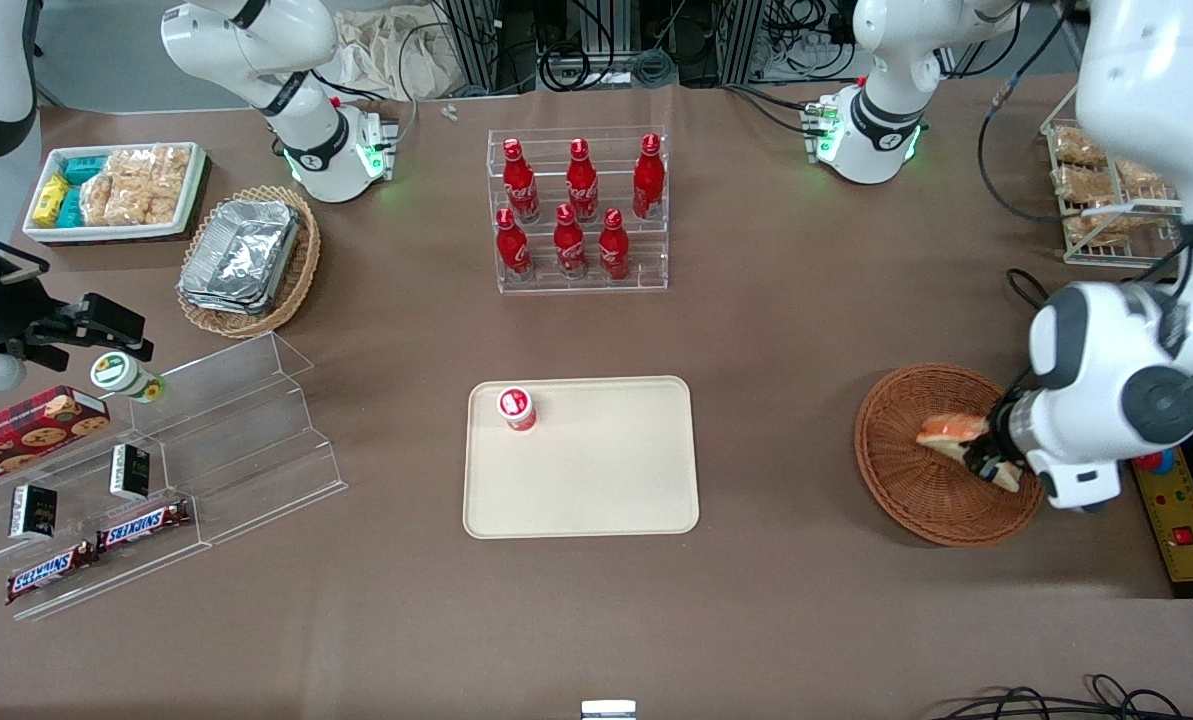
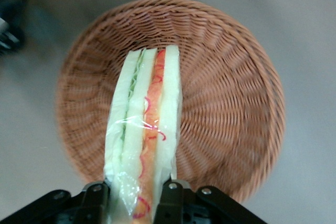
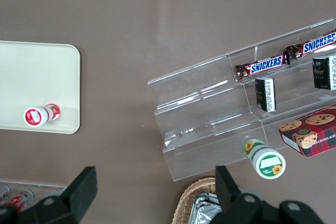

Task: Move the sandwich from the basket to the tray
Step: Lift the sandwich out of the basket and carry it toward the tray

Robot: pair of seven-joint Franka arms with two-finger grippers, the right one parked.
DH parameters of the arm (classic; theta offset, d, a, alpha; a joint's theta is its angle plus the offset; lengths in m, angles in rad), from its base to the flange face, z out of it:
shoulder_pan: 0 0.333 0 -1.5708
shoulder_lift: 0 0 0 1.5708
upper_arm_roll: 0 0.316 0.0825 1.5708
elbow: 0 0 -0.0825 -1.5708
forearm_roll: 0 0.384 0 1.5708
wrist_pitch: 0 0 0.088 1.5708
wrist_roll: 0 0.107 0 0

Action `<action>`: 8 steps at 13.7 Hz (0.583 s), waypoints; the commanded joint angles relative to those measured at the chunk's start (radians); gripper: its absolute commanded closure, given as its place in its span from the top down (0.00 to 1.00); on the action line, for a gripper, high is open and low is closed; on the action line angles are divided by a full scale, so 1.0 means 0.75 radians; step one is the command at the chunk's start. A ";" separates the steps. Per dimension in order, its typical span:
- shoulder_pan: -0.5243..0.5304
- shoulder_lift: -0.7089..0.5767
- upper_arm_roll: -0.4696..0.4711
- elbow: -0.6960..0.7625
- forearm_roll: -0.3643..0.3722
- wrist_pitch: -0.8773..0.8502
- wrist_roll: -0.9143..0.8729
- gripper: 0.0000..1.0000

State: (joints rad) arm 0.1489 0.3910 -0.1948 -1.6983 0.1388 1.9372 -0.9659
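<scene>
The left arm's gripper (image 1: 988, 462) hangs low over the basket (image 1: 916, 500), its wrist bent down from the working arm's end of the table. Its two fingers (image 2: 169, 199) are clamped on the sandwich (image 2: 144, 129), one on each bread face at the wide end. The single sandwich is wrapped in clear film, with green and orange-red filling showing along its edge. In the wrist view it sits above the basket's woven floor; whether it touches the weave cannot be told. There is one reddish-brown basket, round and shallow, and nothing else shows in it.

Well apart from it, toward the table's middle, lies the one cream tray (image 1: 596, 490), carrying one small red-and-white container (image 1: 517, 408) near a corner. Farther from the front camera than the tray, a clear rack (image 1: 578, 215) holds six red bottles in two rows of three. Toward the parked arm's end stand one tan basket of foil containers (image 1: 246, 255), one white bin of snacks (image 1: 116, 190), and a clear stepped stand (image 1: 216, 450) with two Snickers bars (image 1: 96, 550).
</scene>
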 commanded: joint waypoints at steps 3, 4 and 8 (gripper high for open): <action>-0.010 -0.229 -0.147 -0.006 -0.114 -0.202 0.563 0.00; -0.008 -0.229 -0.218 -0.004 -0.107 -0.239 0.590 0.00; -0.012 -0.204 -0.452 0.015 -0.101 -0.205 0.643 0.00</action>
State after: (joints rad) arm 0.1325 0.2238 -0.4786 -1.6977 0.0610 1.7701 -0.5268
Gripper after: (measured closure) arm 0.802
